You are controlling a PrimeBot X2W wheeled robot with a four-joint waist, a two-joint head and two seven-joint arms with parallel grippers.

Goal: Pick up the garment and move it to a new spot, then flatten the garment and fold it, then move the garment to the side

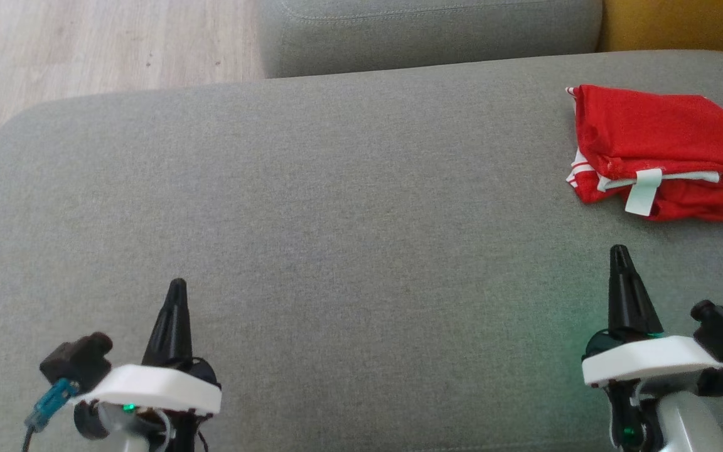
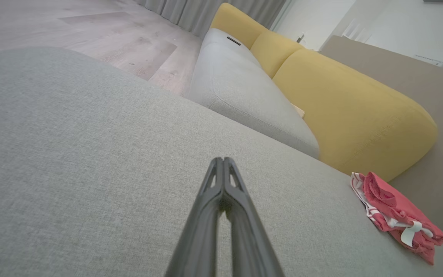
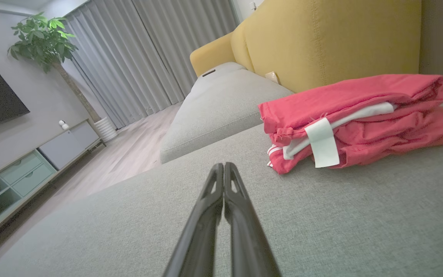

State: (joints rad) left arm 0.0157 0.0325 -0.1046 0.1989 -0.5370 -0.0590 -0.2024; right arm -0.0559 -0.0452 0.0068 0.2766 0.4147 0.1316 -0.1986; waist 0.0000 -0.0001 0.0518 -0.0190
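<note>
Left gripper (image 1: 176, 285) and right gripper (image 1: 618, 251) hover over the grey cushion (image 1: 336, 220), fingers pressed together on nothing. Far right lies the red garment (image 1: 656, 144), seemingly folded, so the move-aside step looks done; next probably calls only for keeping clear

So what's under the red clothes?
The grey cushion, which the folded red garment rests on. A white tag hangs at its front edge. The patch right beneath is covered.
</note>
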